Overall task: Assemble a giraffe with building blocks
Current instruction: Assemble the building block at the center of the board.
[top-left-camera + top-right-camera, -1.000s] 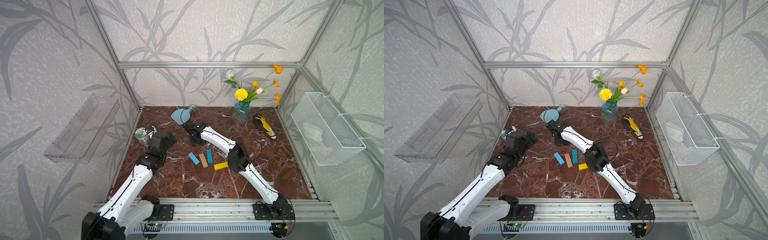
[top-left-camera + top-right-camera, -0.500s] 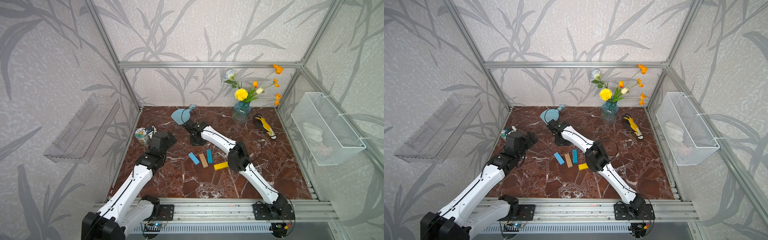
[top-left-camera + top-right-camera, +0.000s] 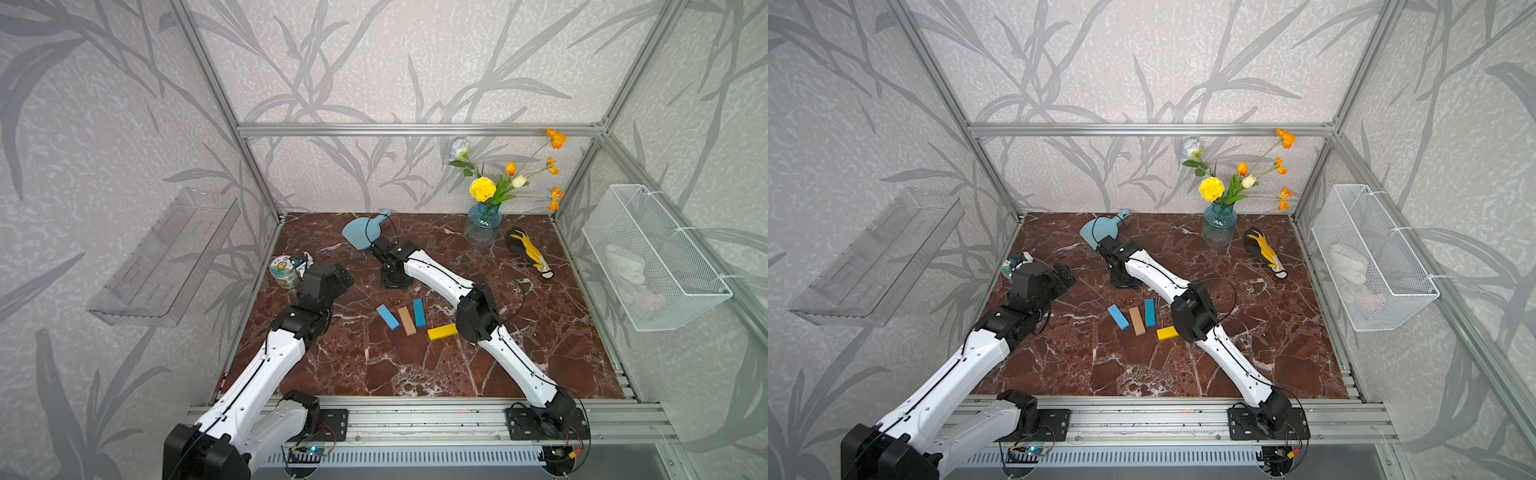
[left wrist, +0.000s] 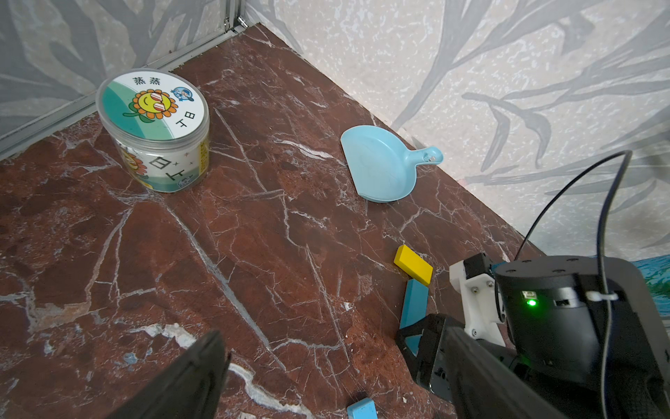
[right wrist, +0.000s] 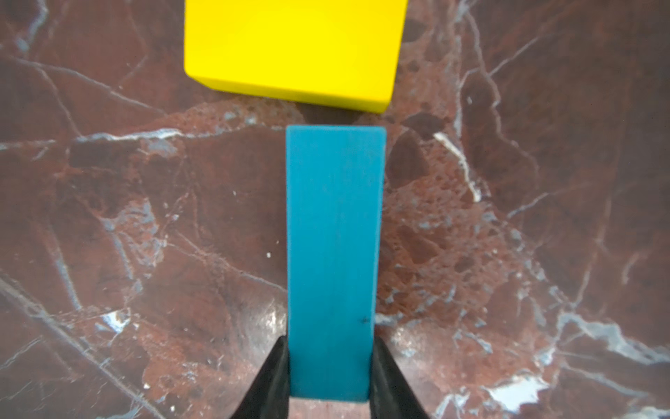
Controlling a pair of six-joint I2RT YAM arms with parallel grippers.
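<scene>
Six blocks (image 3: 406, 321); one dustpan (image 3: 359, 233), jar (image 3: 284, 272), vase (image 3: 482, 224), glove (image 3: 530, 249)

Left fingers (image 4: 188, 377) wide; right fingers (image 5: 272, 381) tight.

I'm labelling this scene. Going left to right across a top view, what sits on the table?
Jar → light-blue block → tan block → teal block → yellow block → vase → glove.

The tabletop (image 3: 374, 374) is red-brown marble veined white. Each block is one plain colour: a light-blue bar (image 3: 387, 316), a tan bar (image 3: 407, 321), a teal bar (image 3: 419, 312), a yellow bar (image 3: 442, 331), a second teal bar (image 5: 333, 261) and a short yellow bar (image 5: 293, 50). The dustpan (image 3: 358, 233) is pale blue; the walls (image 3: 415, 62) bear grey leaves.
</scene>
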